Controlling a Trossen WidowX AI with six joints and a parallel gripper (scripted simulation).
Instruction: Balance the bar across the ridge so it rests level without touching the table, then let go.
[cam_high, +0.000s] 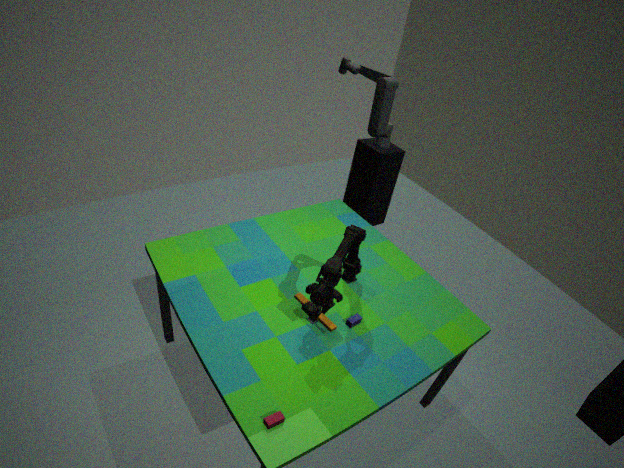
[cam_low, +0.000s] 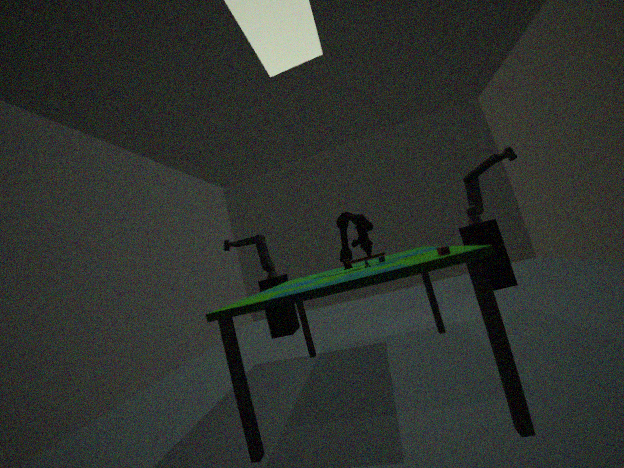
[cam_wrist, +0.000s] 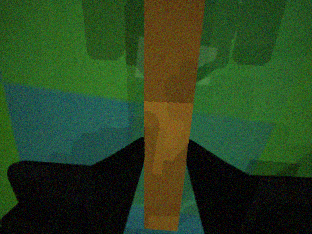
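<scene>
Looking from here, I see the gripper (cam_high: 312, 316) (cam_low: 369, 255) (cam_wrist: 165, 143) pinching the orange bar (cam_high: 327, 322) (cam_low: 378, 256) (cam_wrist: 168, 120) above the table (cam_high: 211, 302) (cam_low: 322, 287) (cam_wrist: 65, 107), well in from every edge; the red block (cam_high: 274, 419) (cam_low: 443, 250) sits near one corner.

Pale, bare walls (cam_high: 201, 90) (cam_low: 110, 201) meet in a corner behind the table (cam_high: 211, 312) (cam_low: 332, 292), above a grey-blue floor (cam_high: 75, 302) (cam_low: 342, 428). The table's top is a patchwork of green and blue blocks, and its legs are dark and straight. Overhead, a bright four-sided light (cam_low: 282, 37) stands out against a dark ceiling (cam_low: 126, 65). The room is dim, and the table throws broad shadows across the floor. The exterior view shows the table tilted in the frame.
</scene>
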